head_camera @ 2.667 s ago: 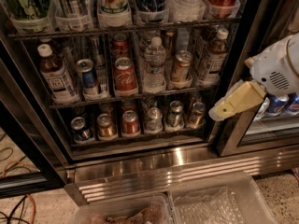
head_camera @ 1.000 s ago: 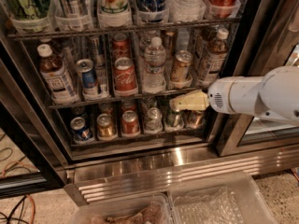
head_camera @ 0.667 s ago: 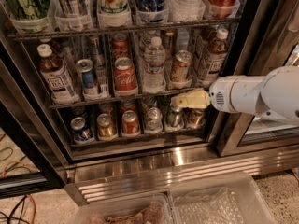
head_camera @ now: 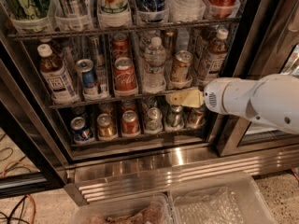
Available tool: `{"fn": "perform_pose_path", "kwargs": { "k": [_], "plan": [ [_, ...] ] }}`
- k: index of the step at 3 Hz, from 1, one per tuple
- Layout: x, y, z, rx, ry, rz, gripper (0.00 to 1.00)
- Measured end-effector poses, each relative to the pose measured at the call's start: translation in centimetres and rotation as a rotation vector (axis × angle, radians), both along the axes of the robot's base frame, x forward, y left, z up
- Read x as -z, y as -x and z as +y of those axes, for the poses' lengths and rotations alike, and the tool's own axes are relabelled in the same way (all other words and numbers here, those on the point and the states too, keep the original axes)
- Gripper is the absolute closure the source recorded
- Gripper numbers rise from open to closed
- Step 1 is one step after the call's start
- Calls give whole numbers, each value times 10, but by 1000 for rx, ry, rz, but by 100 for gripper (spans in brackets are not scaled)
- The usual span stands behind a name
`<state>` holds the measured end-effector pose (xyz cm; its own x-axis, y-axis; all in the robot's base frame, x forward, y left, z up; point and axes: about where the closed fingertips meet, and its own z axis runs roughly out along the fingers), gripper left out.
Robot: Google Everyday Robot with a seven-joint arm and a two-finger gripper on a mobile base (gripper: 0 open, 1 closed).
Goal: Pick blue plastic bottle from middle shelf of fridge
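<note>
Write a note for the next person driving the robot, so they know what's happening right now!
Gripper: holds nothing, at the front edge of the middle shelf, just below a gold can.
Brown-drink bottle: upright at the shelf's right end in the fridge, up and right of the gripper, untouched. A look-alike bottle stands at the left end.
Done: gripper is at the shelf.
Left: reach the bottle, grasp it, lift it out.

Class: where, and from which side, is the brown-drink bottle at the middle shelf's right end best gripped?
Probably grip the brown-drink bottle round its labelled body, straight in from the front: it stands upright, a can beside. The end effector is below it, by the middle shelf edge.
</note>
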<state>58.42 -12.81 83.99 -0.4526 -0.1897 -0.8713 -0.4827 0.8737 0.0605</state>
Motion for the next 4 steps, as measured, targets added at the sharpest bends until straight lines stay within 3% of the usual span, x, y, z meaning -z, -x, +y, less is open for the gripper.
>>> {"fn": "perform_pose_path", "kwargs": {
  "k": [1,2,4],
  "plan": [
    [-3,-16,4,58,-35,-46,0],
    [-7,-27,5,118,-27,-106,0],
    [2,-36,-13,207,25,-171,0]
  ]
}}
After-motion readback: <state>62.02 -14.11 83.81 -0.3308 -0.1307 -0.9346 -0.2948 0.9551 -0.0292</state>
